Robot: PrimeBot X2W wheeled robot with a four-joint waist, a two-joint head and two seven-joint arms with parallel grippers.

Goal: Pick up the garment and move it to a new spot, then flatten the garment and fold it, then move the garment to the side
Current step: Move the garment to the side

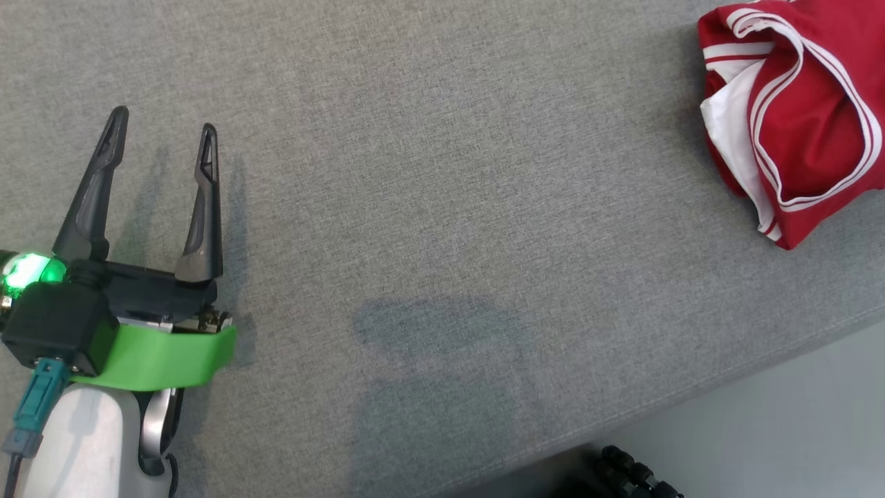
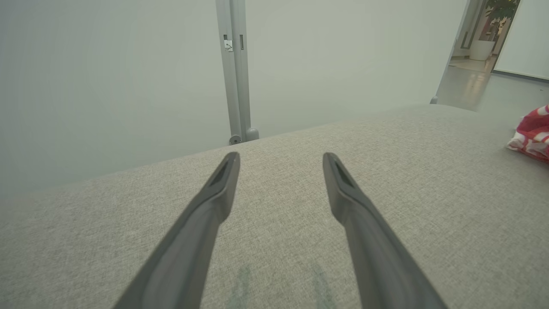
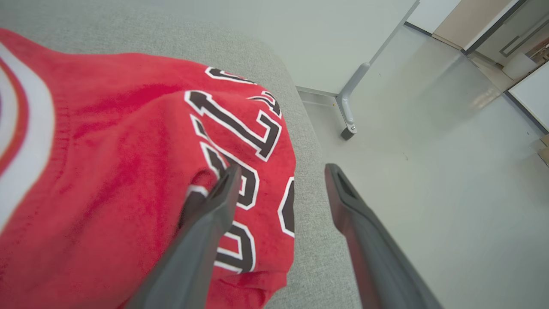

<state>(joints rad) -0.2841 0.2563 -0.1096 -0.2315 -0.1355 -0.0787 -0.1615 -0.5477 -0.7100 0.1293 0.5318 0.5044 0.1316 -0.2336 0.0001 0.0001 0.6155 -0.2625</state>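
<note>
- Grey surface (image 1: 442,173): the near edge runs in the head view from about 6 o'clock up to 3 o'clock, with pale floor (image 1: 795,415) beyond it at 4 to 5 o'clock.
- Middle of the surface is bare cloth, wide room from 9 o'clock across to 1 o'clock.
- Right wrist view: rounded corner of the surface just past the garment's edge, then floor and a grey post foot (image 3: 349,128) at 1 o'clock.
- Garment (image 1: 816,104): at 2 o'clock in the head view, well apart from the left gripper, cut off by the frame at top and right.
- Look: red jersey, bunched and folded over, with white double-stripe trim looping round an opening and a white panel on its 9 o'clock side. Black letters edged in white show in the right wrist view.
- Axis: the visible heap runs roughly 12 to 6, low point at 5 o'clock. True long axis cannot be told.
- Left gripper (image 1: 164,119): at 8 o'clock, fingers spread wide, pointing to 12, nothing between them.
- Right gripper (image 3: 283,167): fingers wide apart, holding nothing. One finger lies across the garment, contact unclear; the other shows against the floor.
</note>
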